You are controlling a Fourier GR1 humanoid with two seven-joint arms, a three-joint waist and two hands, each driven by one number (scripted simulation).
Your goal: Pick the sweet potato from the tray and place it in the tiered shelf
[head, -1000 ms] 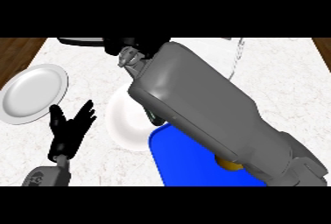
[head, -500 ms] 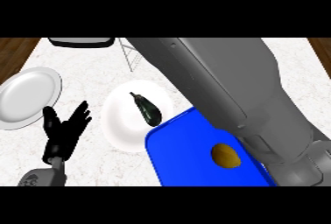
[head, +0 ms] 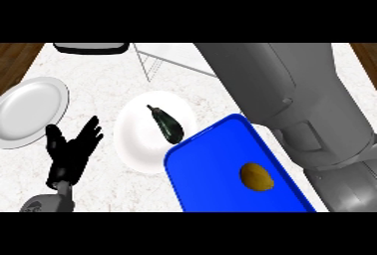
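Right forearm (head: 294, 99) shifted rightward; sweet potato (head: 257, 177) on tray (head: 213, 169).

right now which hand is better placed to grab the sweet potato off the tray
Right, probably. The sweet potato lies on the blue tray at the view's right, beside the right forearm, though that hand is out of view. The left hand rests open, far left, just in front of the white plate.

Table (head: 221, 60): white marbled stone look, matt, wood-grain edges at corners. Tray (head: 221, 174): saturated blue, smooth, plastic-like. Two plates (head: 26, 112) (head: 136, 137): white, smooth, faint sheen. Sweet potato (head: 257, 177): dull brown, speckled skin. Eggplant (head: 167, 125): dark, glossy. Left hand (head: 70, 152): matt black.
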